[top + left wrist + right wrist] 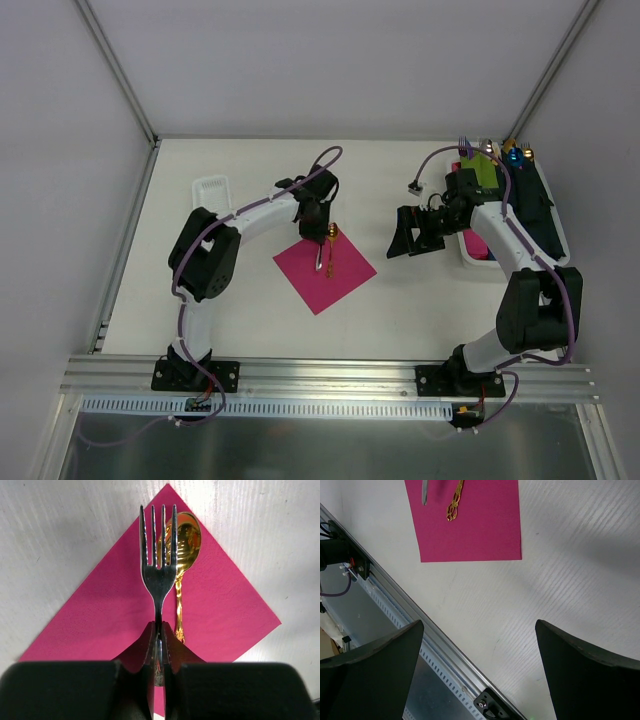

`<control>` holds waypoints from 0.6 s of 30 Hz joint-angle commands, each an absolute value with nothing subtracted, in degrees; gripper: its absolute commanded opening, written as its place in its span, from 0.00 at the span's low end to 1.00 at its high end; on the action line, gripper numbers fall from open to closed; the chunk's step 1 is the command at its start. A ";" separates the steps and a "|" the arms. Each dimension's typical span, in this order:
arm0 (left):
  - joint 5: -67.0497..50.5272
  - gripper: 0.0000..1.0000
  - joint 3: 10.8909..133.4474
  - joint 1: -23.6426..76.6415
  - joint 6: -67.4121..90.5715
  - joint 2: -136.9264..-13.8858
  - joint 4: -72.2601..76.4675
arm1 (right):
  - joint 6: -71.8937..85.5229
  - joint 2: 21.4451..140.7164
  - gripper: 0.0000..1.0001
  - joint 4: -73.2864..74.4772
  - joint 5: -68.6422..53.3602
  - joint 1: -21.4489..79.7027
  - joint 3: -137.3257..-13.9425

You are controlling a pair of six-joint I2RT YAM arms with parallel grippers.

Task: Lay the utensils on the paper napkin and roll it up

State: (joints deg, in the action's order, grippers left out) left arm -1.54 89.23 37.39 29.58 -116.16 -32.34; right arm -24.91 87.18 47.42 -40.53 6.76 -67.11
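Observation:
The magenta paper napkin (325, 268) lies flat as a diamond on the table between the arms. A gold spoon (333, 235) lies on its far corner, bowl outward. My left gripper (318, 230) is shut on the handle of a shiny fork (159, 575) and holds it tines forward over the napkin (100, 615), beside the spoon (182, 545). The fork looks dark and mirror-like here. My right gripper (405, 240) is open and empty, to the right of the napkin. The right wrist view shows the napkin (480, 525), the spoon handle (454, 502) and the fork's end (424, 492).
A white tray (466, 258) at the right holds a green napkin roll (487, 170), pink paper and other utensils. A small white basket (210, 187) stands at the back left. The aluminium rail (330, 372) runs along the table's near edge.

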 commanded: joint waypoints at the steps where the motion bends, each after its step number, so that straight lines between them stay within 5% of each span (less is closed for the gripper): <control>1: -2.37 0.00 90.88 37.53 30.85 -116.28 -31.29 | -26.10 85.52 0.99 48.60 -41.40 6.59 -67.15; 18: 2.19 0.00 89.73 37.88 29.53 -116.98 -30.23 | -26.10 86.13 0.99 48.52 -41.84 6.59 -67.15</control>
